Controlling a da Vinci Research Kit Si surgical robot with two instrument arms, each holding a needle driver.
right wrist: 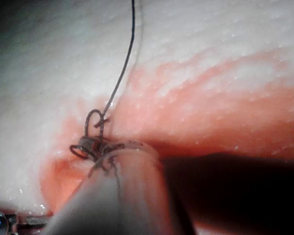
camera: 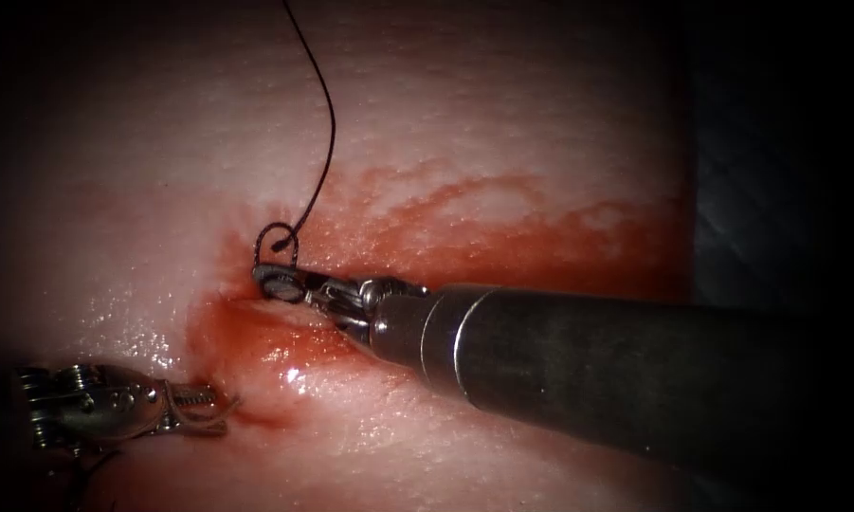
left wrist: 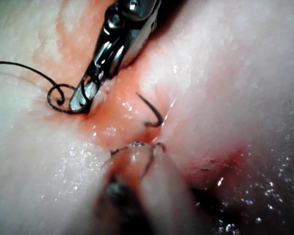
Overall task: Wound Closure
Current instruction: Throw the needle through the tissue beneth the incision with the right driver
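The tissue (camera: 502,142) is pale, with red fluid (camera: 464,228) around the cut (camera: 246,318). My right tool (camera: 277,283) comes in from the right along the cut. Its jaws are shut on the dark thread, just under a small thread loop (camera: 277,239) at the cut's left end. From the loop the thread (camera: 330,123) rises up and away. The same jaws (left wrist: 84,98) and loop (left wrist: 59,97) show in the left wrist view, and the loop (right wrist: 94,120) in the right wrist view. My left tool (camera: 210,406) lies low on the left, its tip on the wet tissue. A short dark curved piece (left wrist: 152,113) stands out of the tissue between the tools; I cannot tell whether it is needle or thread end.
The right tool's thick shaft (camera: 597,365) lies across the lower right of the tissue. A dark edge (camera: 777,190) bounds the tissue on the right. Wet, shiny patches (camera: 294,374) sit beside the cut.
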